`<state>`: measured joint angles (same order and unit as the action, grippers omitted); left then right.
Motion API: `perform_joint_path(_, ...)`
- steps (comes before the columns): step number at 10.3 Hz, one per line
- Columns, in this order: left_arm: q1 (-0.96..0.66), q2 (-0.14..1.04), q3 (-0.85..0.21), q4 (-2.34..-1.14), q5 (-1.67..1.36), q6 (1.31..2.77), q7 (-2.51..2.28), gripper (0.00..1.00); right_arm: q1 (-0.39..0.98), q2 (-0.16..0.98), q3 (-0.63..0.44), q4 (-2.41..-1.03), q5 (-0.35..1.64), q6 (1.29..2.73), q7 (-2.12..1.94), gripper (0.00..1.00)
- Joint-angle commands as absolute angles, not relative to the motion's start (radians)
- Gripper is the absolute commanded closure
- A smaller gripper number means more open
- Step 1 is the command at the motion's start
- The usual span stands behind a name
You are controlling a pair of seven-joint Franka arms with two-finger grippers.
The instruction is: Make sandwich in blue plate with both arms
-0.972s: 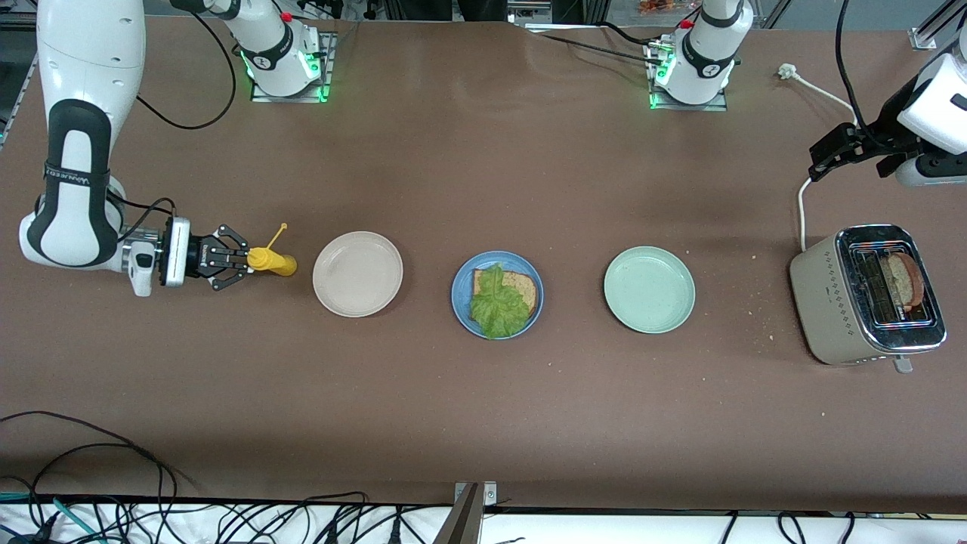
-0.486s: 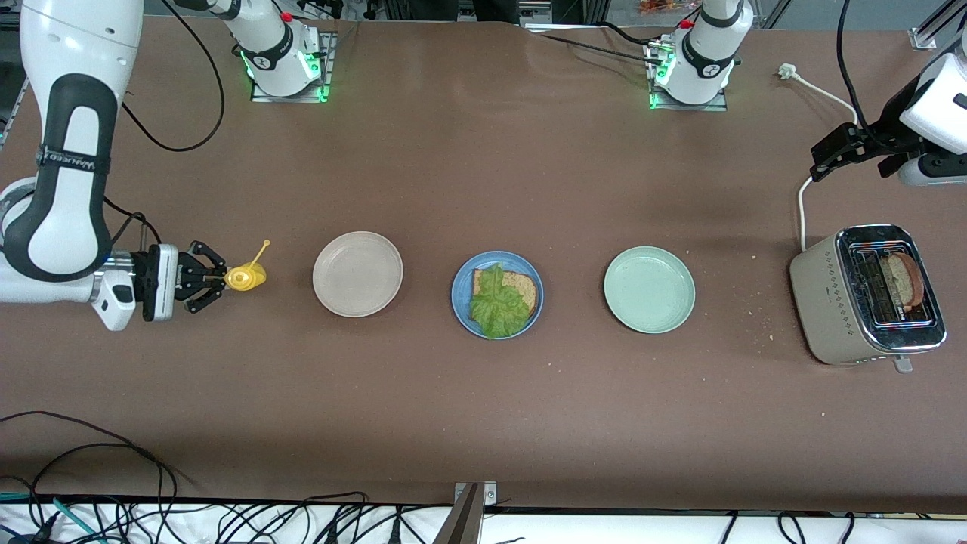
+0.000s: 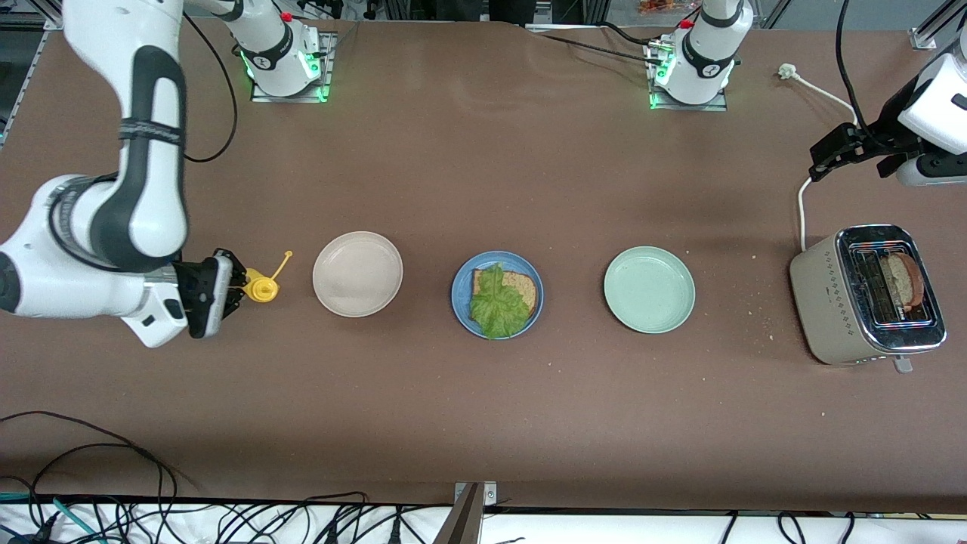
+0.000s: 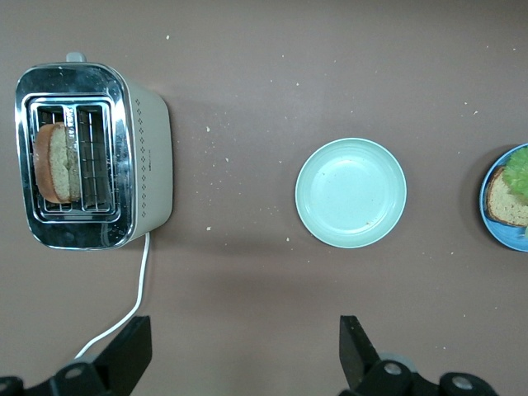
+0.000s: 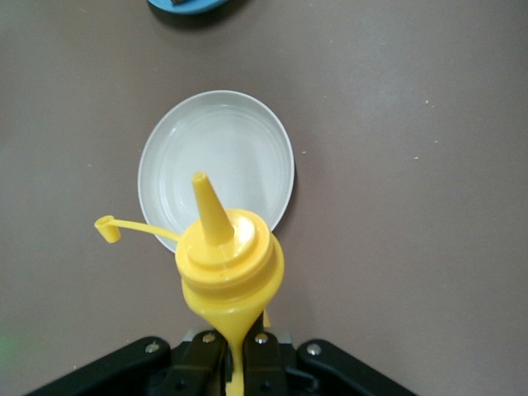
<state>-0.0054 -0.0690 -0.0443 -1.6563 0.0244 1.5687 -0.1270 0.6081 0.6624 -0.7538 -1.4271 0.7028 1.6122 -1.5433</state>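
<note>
The blue plate (image 3: pixel 458 292) lies mid-table with one brown bread slice (image 3: pixel 523 286) and a green lettuce leaf (image 3: pixel 495 306) on top. A second bread slice (image 3: pixel 906 278) stands in the toaster (image 3: pixel 838 302). My right gripper (image 3: pixel 240 285) is shut on a yellow squeeze bottle (image 3: pixel 264 289), squeezing its body flat, over the table beside the beige plate (image 3: pixel 357 273). The bottle (image 5: pixel 228 264) has its nozzle bare and its cap (image 5: pixel 106 230) dangling on a strap. My left gripper (image 4: pixel 246 334) hangs open and empty over the table by the toaster (image 4: pixel 92 157).
A pale green plate (image 3: pixel 649 289) lies between the blue plate and the toaster. The toaster's white cord (image 3: pixel 802 204) runs toward the robots' bases. Crumbs dot the table near the toaster. Cables hang along the table edge nearest the front camera.
My right arm has swung and turned its wrist, carrying the yellow bottle up off the table and tilting it, with the jaws squeezed tighter. The left arm has barely moved.
</note>
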Motion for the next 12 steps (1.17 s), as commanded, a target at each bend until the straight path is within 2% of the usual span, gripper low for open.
perform_joint_path(1, -0.005, -0.058, -0.044, -1.631, 0.009, 1.554, -0.120, 0.00, 0.762, 0.670, -0.761, -1.361, 0.458, 1.710, -1.311, 0.99)
perform_joint_path(3, -0.005, -0.058, -0.044, -1.631, 0.009, 1.554, -0.120, 0.00, 0.892, 0.676, -0.756, -1.361, 0.283, 1.773, -1.115, 0.97)
perform_joint_path(5, 0.001, -0.060, -0.044, -1.631, 0.009, 1.554, -0.120, 0.00, 0.992, 0.692, -0.756, -1.359, 0.189, 1.787, -0.937, 0.97)
perform_joint_path(12, 0.021, -0.058, -0.037, -1.631, 0.011, 1.557, -0.118, 0.00, 1.282, 0.865, -0.755, -1.359, -0.243, 1.784, -0.646, 0.97)
